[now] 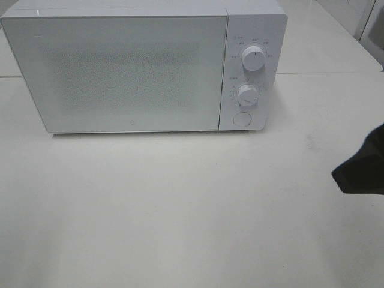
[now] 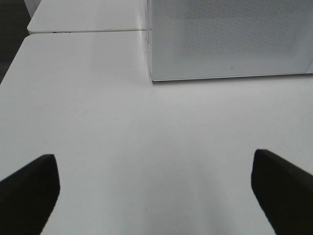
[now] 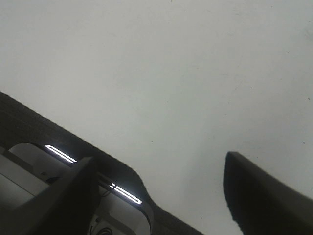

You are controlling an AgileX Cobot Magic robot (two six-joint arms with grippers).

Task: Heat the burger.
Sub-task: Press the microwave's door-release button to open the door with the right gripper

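No burger shows in any view. A white microwave (image 1: 132, 72) stands at the back of the white table with its door shut, and its frosted door hides the inside. The same microwave (image 2: 230, 39) lies ahead of my left gripper (image 2: 156, 191). That gripper is open, its two dark fingers (image 2: 29, 191) spread wide over bare tabletop with nothing between them. My right gripper (image 3: 161, 191) is open and empty too, hanging over the table's edge. In the exterior high view only a dark part of the right arm (image 1: 363, 165) shows, at the right border.
The microwave's right panel carries two dials (image 1: 254, 58) (image 1: 246, 95) and a round button (image 1: 242, 119). A second white table (image 2: 83, 19) adjoins at the back across a seam. Beyond the table's edge, the right wrist view shows dark floor (image 3: 29, 127) and grey equipment with lit strips (image 3: 124, 193).
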